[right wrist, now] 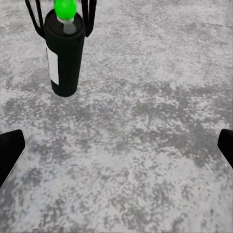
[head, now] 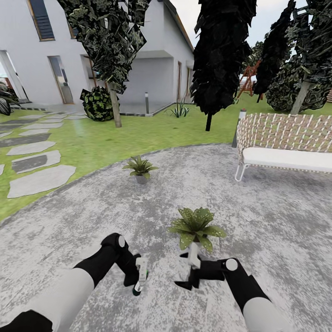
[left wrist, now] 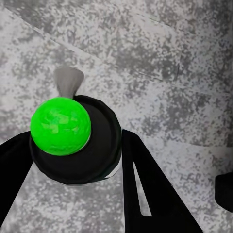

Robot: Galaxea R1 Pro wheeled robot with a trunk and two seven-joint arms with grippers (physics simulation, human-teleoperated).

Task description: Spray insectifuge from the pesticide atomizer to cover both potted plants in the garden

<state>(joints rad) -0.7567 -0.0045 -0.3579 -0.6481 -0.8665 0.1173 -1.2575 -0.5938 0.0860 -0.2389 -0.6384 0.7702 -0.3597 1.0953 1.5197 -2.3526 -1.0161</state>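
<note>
The left gripper (head: pixel 138 276) is closed on the pesticide atomizer (head: pixel 140 275), holding the dark bottle upright over the grey mottled paving (head: pixel 258 216). In the left wrist view the black fingers (left wrist: pixel 145 189) flank the bottle's round shoulder, and a bright green ball sits on its top. The right gripper (head: pixel 190 275) hangs just beside it with jaws spread wide and nothing between them. Directly beyond the right gripper stands the nearer potted plant (head: pixel 196 228), its leaves dotted with white specks — the insectifuge (head: pixel 188 240). The second potted plant (head: pixel 140 168) stands farther ahead, toward the lawn (head: pixel 152 131). A wicker bench (head: pixel 286 145) sits well apart, to the right.
</note>
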